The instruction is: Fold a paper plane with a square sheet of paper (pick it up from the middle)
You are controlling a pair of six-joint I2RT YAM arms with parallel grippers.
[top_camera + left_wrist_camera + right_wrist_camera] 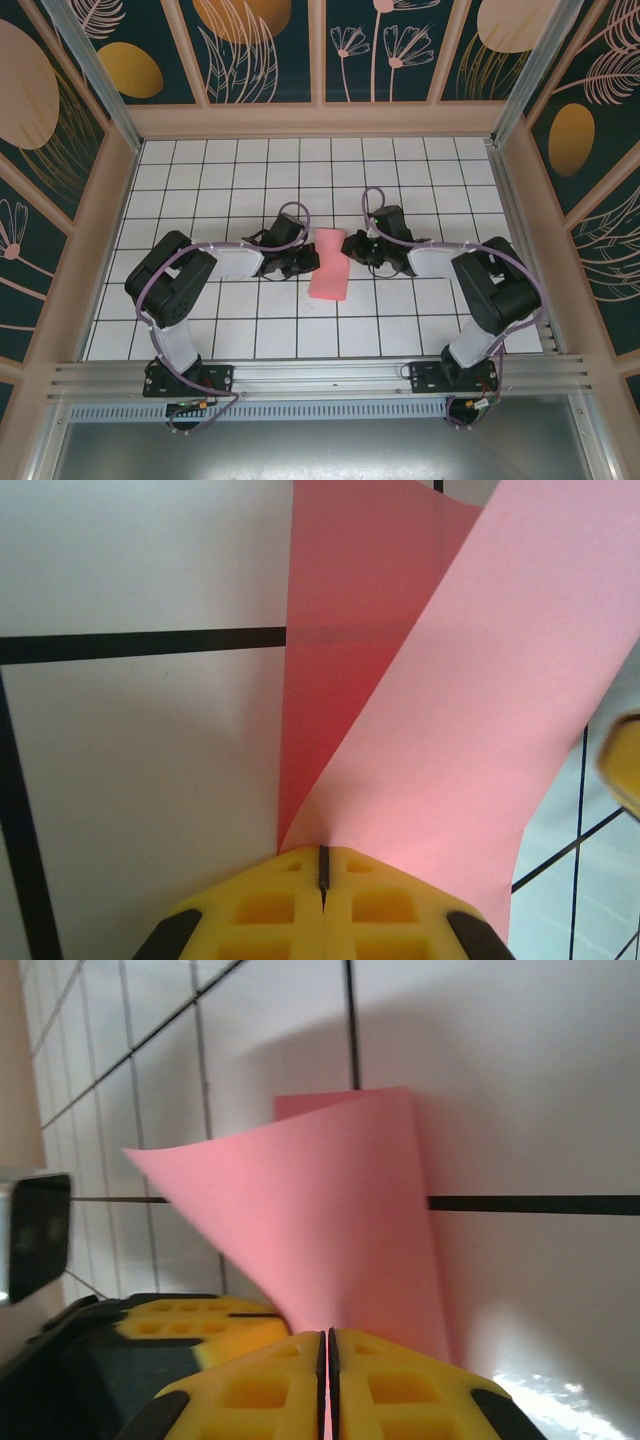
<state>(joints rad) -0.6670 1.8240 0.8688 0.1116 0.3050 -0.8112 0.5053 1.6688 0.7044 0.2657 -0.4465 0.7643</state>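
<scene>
At the middle of the counter [250,180], the square sheet of paper [328,270] sits doubled into a narrow strip, its long axis running near to far. We have the left gripper [306,262] pinching its left edge and the right gripper [349,247] at its right edge (a little farther back), the left with jaws pressed together on paper, the right with jaws part open. Neither arm is nearer; we judge the next crease must follow that long axis.
</scene>
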